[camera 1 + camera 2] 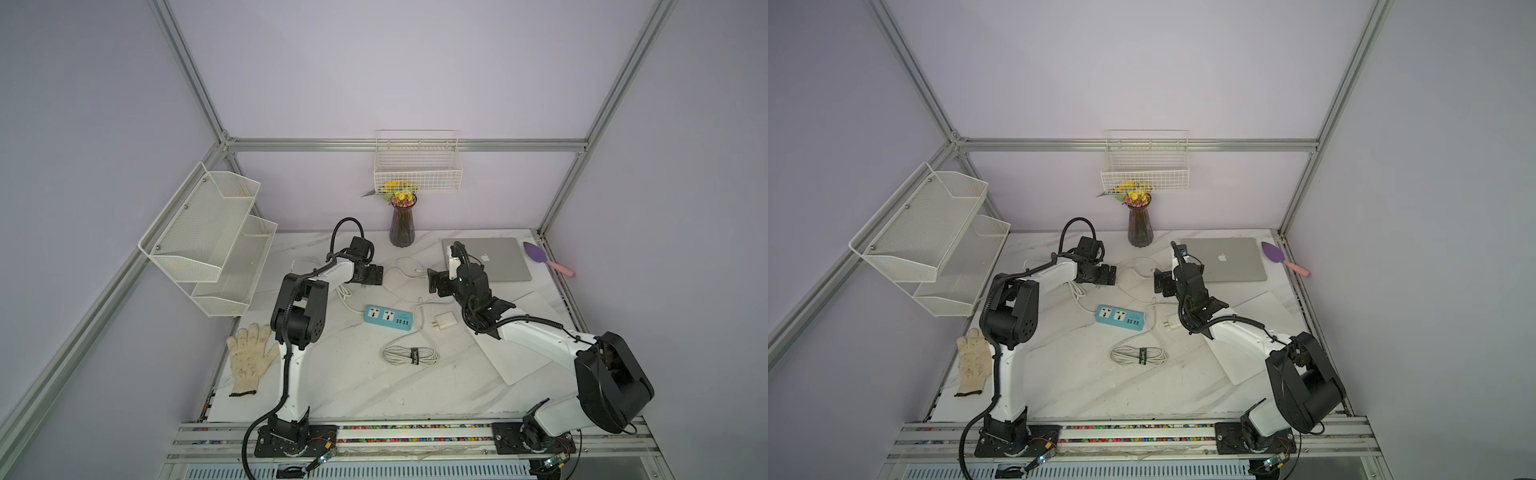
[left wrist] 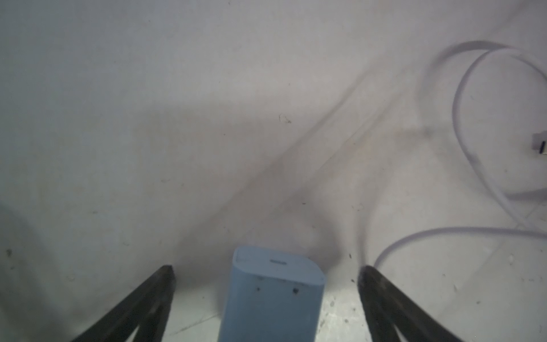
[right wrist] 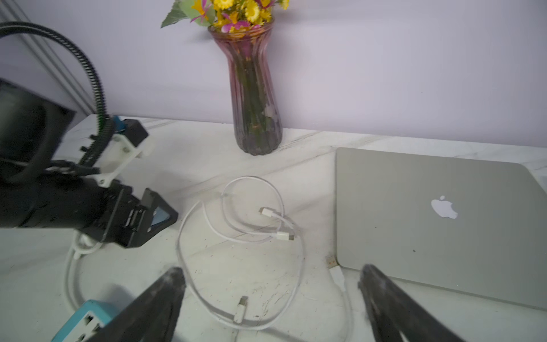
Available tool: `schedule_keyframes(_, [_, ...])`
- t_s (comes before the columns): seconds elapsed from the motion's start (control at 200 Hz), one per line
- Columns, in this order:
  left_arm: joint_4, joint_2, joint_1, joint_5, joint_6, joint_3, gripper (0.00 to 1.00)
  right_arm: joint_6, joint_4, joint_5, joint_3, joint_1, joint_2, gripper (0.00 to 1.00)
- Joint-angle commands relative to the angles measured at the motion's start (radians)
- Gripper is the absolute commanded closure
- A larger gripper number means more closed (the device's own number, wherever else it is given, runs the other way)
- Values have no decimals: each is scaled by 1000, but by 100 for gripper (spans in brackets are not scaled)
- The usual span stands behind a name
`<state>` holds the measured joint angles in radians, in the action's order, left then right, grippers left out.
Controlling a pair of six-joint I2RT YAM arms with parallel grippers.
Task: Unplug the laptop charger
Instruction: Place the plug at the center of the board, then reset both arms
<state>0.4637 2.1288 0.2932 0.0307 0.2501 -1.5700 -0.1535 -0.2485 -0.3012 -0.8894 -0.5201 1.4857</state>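
My left fingers (image 2: pixel 154 296): stood apart, light-blue adapter (image 2: pixel 272 299) loose between them.
My right fingers (image 3: pixel 159 296): apart, empty, near the laptop (image 3: pixel 429 219).
Laptop charger (image 1: pixel 444 321): lay beside the power strip (image 1: pixel 388 317), prongs free.
Risk: I might have snagged the loose white cable (image 3: pixel 284 236) when pulling away.

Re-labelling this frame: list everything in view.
laptop charger: 1, white, right of power strip, unplugged
power strip: 1, light blue, table centre
plug adapter: 1, light blue, back left of strip
cable bundle: 1, grey-white, black strap, front of strip
loose cables: count unclear, white, left of laptop
laptop: 1, silver, closed, back right
vase: 1, purple, yellow flowers, back centre
scoop: 1, purple, pink handle, right of laptop
glove: 1, cream, front left
flat board: 1, white, front right
wire basket: 1, white, back wall
mesh shelf: 1, white, left wall
left end effector: 1, black, open around plug adapter
right end effector: 1, black, open over loose cables
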Motion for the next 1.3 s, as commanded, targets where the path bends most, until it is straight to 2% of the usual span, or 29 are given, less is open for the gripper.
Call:
schedule_keyframes(0.0, [-103, -231, -4, 50, -8, 66, 0, 20, -95, -93, 5, 46, -18, 3])
schedule_keyframes(0.045, [-187, -321, -10, 88, -19, 138, 0, 37, -115, -153, 12, 64, -28, 3])
schedule_keyframes(0.105, [-329, -449, -17, 193, -31, 271, 0, 64, -166, -253, 41, 92, -45, 3])
schedule_keyframes(0.15, [-465, -540, -20, 294, -73, 390, 0, 89, -200, -316, 68, 117, -61, 3])
schedule_keyframes(0.215, [-679, -648, -24, 496, -122, 582, 0, 124, -236, -406, 120, 157, -76, 3])
schedule_keyframes(0.265, [-785, -705, -36, 609, -161, 700, 0, 133, -238, -466, 154, 191, -81, 3])
schedule_keyframes(0.38, [-840, -806, -80, 829, -183, 863, 0, 110, -231, -460, 248, 257, -69, 3])
schedule_keyframes(0.46, [-811, -809, -114, 890, -151, 919, 0, 93, -230, -458, 297, 272, -47, 3])
schedule_keyframes(0.56, [-831, -759, -152, 875, -100, 979, 0, 57, -211, -435, 317, 288, 5, 3])
schedule_keyframes(0.62, [-979, -698, -163, 851, -111, 1040, 0, 43, -253, -364, 327, 308, 43, 3])
schedule_keyframes(0.675, [-1190, -646, -182, 774, -187, 1106, 0, 85, -382, -265, 355, 328, 106, 3])
schedule_keyframes(0.72, [-1192, -638, -193, 667, -190, 1102, 0, 136, -474, -238, 355, 338, 172, 3])
schedule_keyframes(0.77, [-1176, -624, -214, 565, -168, 1089, 1, 163, -477, -201, 322, 338, 210, 3])
schedule_keyframes(0.835, [-1267, -576, -216, 557, -202, 1105, 2, 137, -548, -119, 326, 366, 246, 3])
schedule_keyframes(0.925, [-1305, -606, -216, 477, -212, 1155, 2, 149, -614, -110, 351, 384, 273, 3])
schedule_keyframes(0.975, [-1435, -628, -217, 399, -227, 1250, 1, 146, -674, -13, 420, 385, 243, 3])
schedule_keyframes(1.06, [-1847, -521, -219, 310, -287, 1386, 0, 198, -1021, 92, 585, 388, 279, 3])
schedule_keyframes(1.1, [-1959, -465, -216, 308, -313, 1396, 0, 217, -1177, 97, 605, 393, 349, 3])
schedule_keyframes(1.14, [-1900, -490, -209, 326, -305, 1382, 0, 206, -1141, 57, 578, 390, 348, 3])
schedule_keyframes(1.21, [-1560, -545, -217, 373, -257, 1247, 0, 87, -736, -29, 420, 415, 297, 3])
schedule_keyframes(1.25, [-1350, -553, -245, 339, -227, 1156, 0, 75, -786, 25, 442, 466, 298, 3])
schedule_keyframes(1.295, [-1347, -588, -302, 240, -180, 1188, 0, 56, -789, -26, 447, 469, 288, 3])
